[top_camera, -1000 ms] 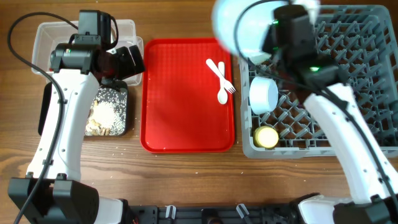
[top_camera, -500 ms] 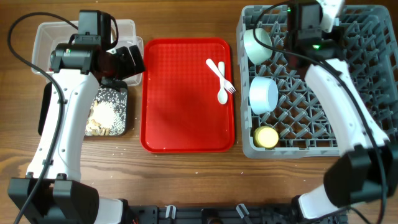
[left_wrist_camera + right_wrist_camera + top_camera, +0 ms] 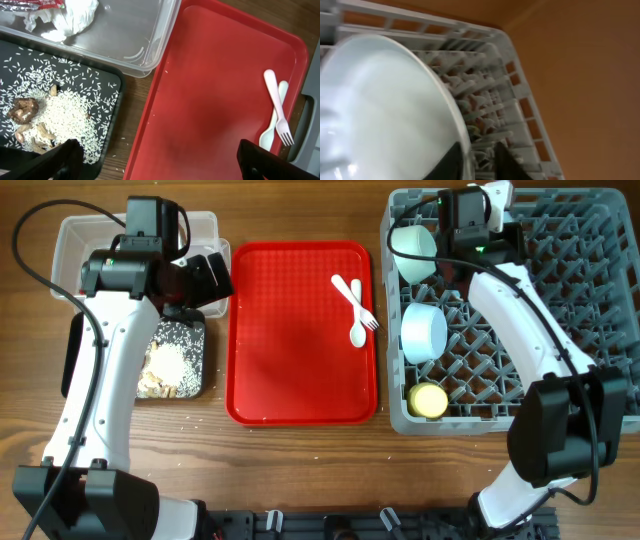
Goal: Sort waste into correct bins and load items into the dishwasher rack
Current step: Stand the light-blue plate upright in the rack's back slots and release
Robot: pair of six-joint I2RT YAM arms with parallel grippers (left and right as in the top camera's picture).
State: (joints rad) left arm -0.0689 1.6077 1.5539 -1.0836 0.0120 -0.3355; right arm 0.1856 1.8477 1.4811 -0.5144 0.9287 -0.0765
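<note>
Currently right gripper (image 3: pixel 479 162) pinches the plate (image 3: pixel 385 110) by its rim at the far side of the rack (image 3: pixel 500 423); left gripper (image 3: pixel 160 162) spread wide, empty, by red tray (image 3: pixel 215 100).

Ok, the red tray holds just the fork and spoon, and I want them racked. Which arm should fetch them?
Left arm, likely: its jaws stand open by the red tray, with the fork and spoon in its wrist view. The right arm is busy at the rack, with the plate between its jaws.
</note>
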